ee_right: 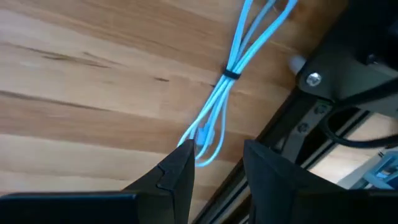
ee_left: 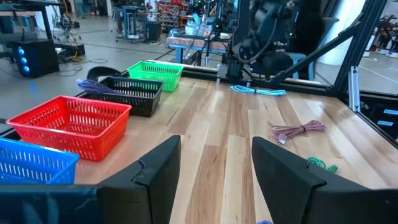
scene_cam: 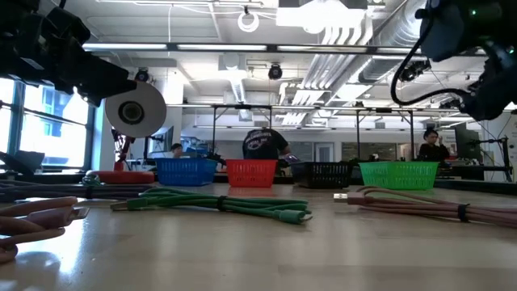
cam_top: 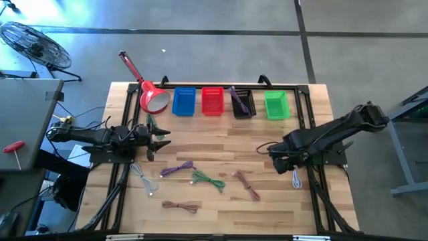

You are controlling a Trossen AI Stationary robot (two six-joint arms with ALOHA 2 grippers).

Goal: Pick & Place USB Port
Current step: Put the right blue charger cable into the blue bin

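Note:
Several bundled USB cables lie flat on the wooden table: white [cam_top: 144,178], purple [cam_top: 175,169], green [cam_top: 208,179], pink [cam_top: 246,185], brownish [cam_top: 180,206] and light blue [cam_top: 296,177]. My right gripper [cam_top: 286,163] is open and hangs above the light blue cable [ee_right: 227,84]. Its fingertips [ee_right: 214,155] stand over the cable's looped end, raised off the table in the right wrist view. My left gripper [cam_top: 160,137] waits open at the table's left, fingers [ee_left: 214,149] level and pointing toward the right side.
Along the far edge stand a blue basket [cam_top: 184,102], a red basket [cam_top: 212,100], a black basket [cam_top: 242,104] with a purple cable in it, and a green basket [cam_top: 276,105]. A red lamp [cam_top: 150,94] stands left of them. A black frame rail [ee_right: 323,93] runs beside the blue cable.

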